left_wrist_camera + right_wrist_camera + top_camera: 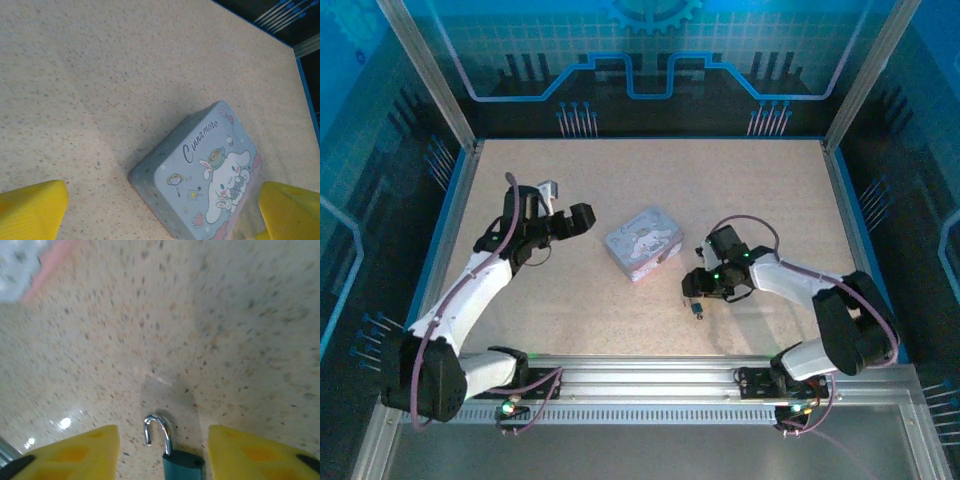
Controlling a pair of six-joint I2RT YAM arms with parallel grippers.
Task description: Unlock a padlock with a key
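Observation:
The padlock (183, 466) is a small dark teal block on the table, its silvery shackle (161, 429) swung free at one end. It sits between the yellow fingers (75, 455) of my right gripper (162, 440), which stand apart and do not touch it. In the top view the padlock (696, 311) is a dark speck just below my right gripper (692, 290). The key is in the padlock's lower end. My left gripper (576, 220) hovers open to the left of the tin, its yellow fingertips (32, 207) wide apart with nothing between them.
A pale lilac cartoon-printed tin (642, 243) lies mid-table between the two arms; it also lies under the left wrist camera as the tin (210, 175). Blue walls (450, 215) edge the speckled tabletop. Open tabletop lies beyond the tin.

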